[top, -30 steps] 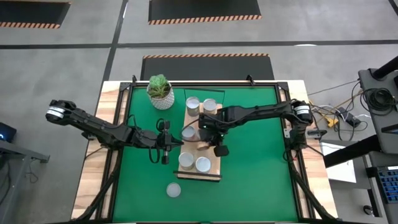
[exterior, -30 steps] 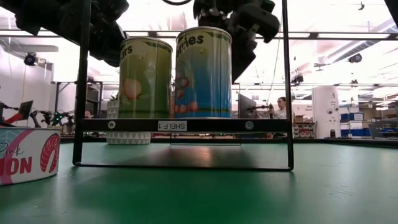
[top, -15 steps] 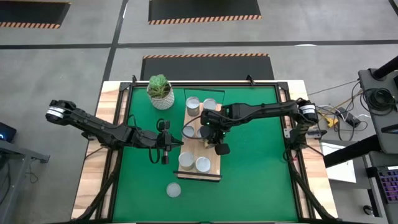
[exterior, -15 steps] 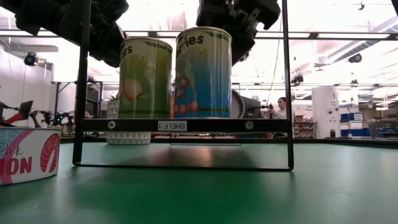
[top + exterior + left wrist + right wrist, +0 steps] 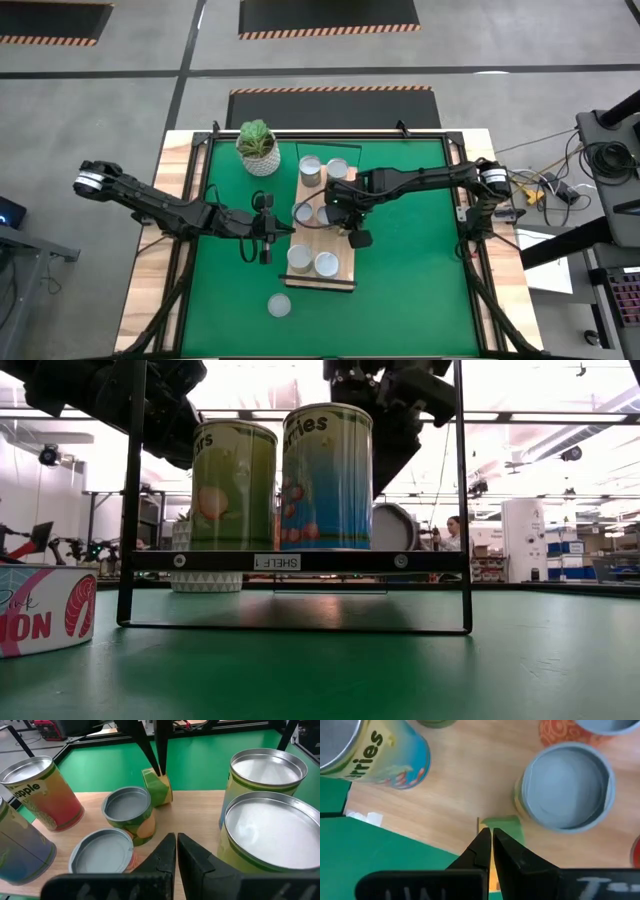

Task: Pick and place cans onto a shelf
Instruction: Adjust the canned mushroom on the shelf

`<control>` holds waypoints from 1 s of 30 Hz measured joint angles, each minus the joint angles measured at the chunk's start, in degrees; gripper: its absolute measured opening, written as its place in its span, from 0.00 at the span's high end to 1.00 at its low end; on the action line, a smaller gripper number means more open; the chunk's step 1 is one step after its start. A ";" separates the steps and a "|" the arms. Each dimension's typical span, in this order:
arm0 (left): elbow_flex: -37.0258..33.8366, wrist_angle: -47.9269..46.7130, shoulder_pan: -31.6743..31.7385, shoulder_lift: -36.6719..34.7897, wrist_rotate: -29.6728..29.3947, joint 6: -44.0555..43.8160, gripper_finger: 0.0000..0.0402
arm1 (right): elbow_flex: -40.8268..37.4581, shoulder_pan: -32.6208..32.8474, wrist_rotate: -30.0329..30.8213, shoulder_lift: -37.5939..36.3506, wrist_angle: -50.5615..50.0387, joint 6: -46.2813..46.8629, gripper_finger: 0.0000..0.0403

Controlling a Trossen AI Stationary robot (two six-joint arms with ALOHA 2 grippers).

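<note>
Both claws (image 5: 176, 851) (image 5: 487, 845) shut, arms extended inward.

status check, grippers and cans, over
Left gripper shut, empty, beside shelf. Right gripper shut on small green can over the shelf. One can on the mat, off the shelf.

Robotics lab: hazard-striped floor mats (image 5: 328, 18).

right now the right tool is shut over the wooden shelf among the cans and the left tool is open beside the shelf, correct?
Not quite. The left tool is shut, not open: the left wrist view shows its fingers pressed together. The rest holds: the right tool is shut over the shelf among the cans.
</note>
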 joint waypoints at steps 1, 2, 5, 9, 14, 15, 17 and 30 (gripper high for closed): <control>0.00 -0.01 0.01 0.00 0.00 0.00 1.00 | -0.06 0.00 0.00 0.00 -0.19 0.53 0.98; 0.00 -0.02 0.01 0.00 0.00 0.00 1.00 | -0.14 0.00 0.00 0.00 -0.46 1.09 0.98; 0.00 -0.04 0.01 0.00 0.00 0.00 1.00 | -1.12 0.00 -0.06 0.00 -1.30 2.42 0.98; 0.00 -0.09 0.01 0.00 0.00 0.00 1.00 | -3.59 0.00 -0.07 -0.12 -2.85 4.53 0.98; 0.00 -0.09 0.00 0.00 0.01 -0.02 1.00 | -6.19 0.02 -0.15 -1.12 -7.00 8.22 0.98; 0.00 -0.09 0.01 0.00 0.00 -0.02 1.00 | -6.71 0.02 -0.15 -1.47 -7.59 9.05 0.98; 0.00 -0.09 0.01 0.00 0.00 -0.02 1.00 | -7.88 0.11 -0.13 -2.76 -9.30 10.77 0.98; 0.00 -0.56 0.01 0.00 0.02 -0.48 1.00 | -34.47 0.13 -0.06 -23.10 13.64 27.13 0.98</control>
